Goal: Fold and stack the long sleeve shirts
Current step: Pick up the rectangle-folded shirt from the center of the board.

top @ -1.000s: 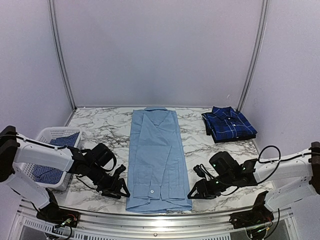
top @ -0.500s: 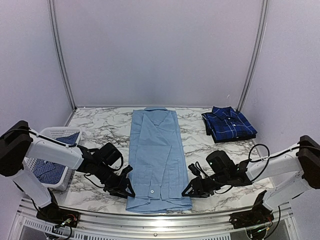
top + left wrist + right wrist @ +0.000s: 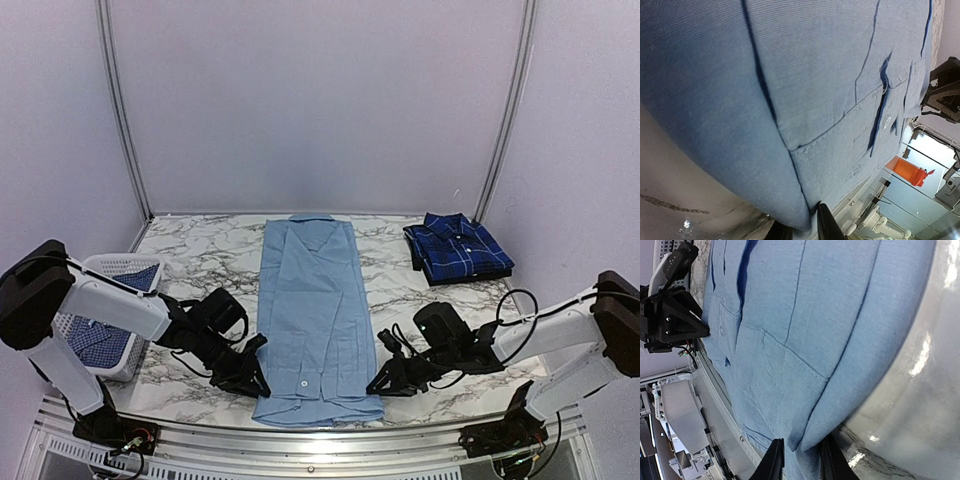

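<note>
The plain light blue shirt [image 3: 310, 315] lies folded into a long strip down the middle of the marble table, collar at the far end. My left gripper [image 3: 255, 383] is at its near left corner and my right gripper [image 3: 378, 385] is at its near right corner. In the left wrist view the gripper [image 3: 802, 230] pinches the shirt's [image 3: 790, 90] folded edge. In the right wrist view the gripper [image 3: 801, 457] pinches the opposite edge of the shirt [image 3: 805, 315]. The dark navy plaid shirt [image 3: 458, 248] lies folded at the far right. The blue-and-white check shirt [image 3: 92, 345] lies in a basket.
A white mesh basket [image 3: 105, 263] stands at the left edge beside the left arm. The table's metal front rail [image 3: 320, 430] runs just in front of the shirt's near hem. Grey walls close the back and both sides.
Both grippers have slid inward along the table to the near corners of the light blue shirt and closed on its edges. The shirt itself has not moved.
</note>
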`<state>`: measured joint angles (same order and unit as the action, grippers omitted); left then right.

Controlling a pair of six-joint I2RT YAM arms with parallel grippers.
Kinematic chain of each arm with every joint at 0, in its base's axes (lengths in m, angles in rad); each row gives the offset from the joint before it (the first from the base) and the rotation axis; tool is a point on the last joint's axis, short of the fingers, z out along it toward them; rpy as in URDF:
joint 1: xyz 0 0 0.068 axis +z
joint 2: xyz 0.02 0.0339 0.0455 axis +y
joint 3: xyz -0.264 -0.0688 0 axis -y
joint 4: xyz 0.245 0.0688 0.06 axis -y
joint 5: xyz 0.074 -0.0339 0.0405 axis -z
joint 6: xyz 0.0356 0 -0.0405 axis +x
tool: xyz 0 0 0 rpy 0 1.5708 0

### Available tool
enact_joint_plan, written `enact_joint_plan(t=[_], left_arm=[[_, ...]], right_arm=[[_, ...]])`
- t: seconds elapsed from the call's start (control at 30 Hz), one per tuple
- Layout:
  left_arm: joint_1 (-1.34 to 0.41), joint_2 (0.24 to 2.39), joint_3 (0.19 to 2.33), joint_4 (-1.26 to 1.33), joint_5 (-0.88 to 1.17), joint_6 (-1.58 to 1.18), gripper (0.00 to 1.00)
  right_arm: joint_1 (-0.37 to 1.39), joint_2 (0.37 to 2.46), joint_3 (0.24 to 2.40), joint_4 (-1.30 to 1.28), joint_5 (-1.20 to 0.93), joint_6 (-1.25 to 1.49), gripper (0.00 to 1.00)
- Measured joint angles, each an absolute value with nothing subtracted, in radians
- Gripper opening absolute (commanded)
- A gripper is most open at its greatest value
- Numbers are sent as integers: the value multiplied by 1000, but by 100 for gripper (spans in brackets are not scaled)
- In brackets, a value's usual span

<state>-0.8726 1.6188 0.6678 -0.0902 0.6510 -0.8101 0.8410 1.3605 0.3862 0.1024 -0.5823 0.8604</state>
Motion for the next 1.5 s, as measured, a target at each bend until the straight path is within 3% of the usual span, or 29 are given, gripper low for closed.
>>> enact_joint_plan(t=[0.23, 0.47, 0.63, 0.77, 1.0, 1.27, 1.5], left_arm=[[-873, 1608, 641, -65, 672, -831, 25], [-869, 1574, 613, -60, 675, -849, 33], [-870, 1574, 613, -53, 676, -855, 32], [-870, 1575, 613, -49, 672, -865, 25], [-868, 1608, 629, -21, 672, -878, 18], [-867, 1628, 643, -11, 665, -888, 0], [-835, 1584, 648, -16, 666, -893, 0]], right_arm=[[841, 1307, 352, 88, -586, 895, 40], [841, 1226, 307, 68, -574, 945, 41], [853, 1268, 302, 124, -579, 984, 40], [865, 1316, 302, 204, -589, 1015, 39], [867, 1388, 303, 308, -611, 1043, 32], [863, 1408, 320, 321, -619, 1046, 0], [841, 1378, 397, 256, -618, 1019, 0]])
